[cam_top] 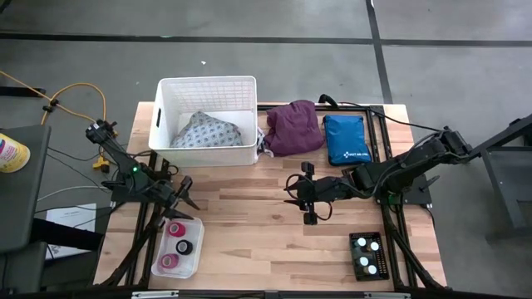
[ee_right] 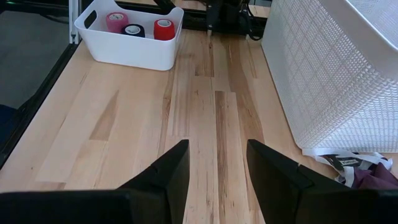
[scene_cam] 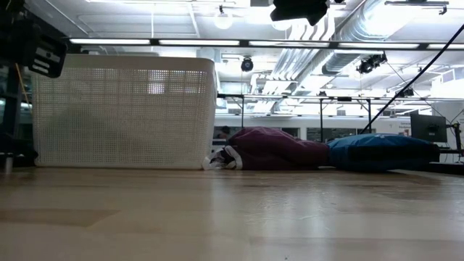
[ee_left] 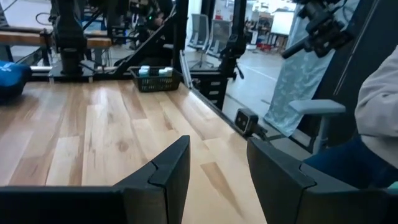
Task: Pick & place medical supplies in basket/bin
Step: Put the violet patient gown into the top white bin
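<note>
Supplies lie scattered over the wooden table. The white basket stands at the far edge, left of centre, with the grey dotted garment already inside it. Just beside its right wall lies the purple garment, a white strap end reaching toward the basket's corner; in the low view this cloth almost touches the basket's foot. A blue pouch lies right of the purple garment, close against it.

Near the left front edge sits a small white tray holding three tape rolls: pink, black and red. At the right front edge a dark rack holds white-capped vials; how many is hard to tell from above.

The left gripper hovers just above that tray's far end, its jaws spread with nothing between them. The right gripper hangs over bare wood near the table's middle, in front of the purple garment, jaws likewise parted and empty, with its fingers pointing toward the tray across the table.
</note>
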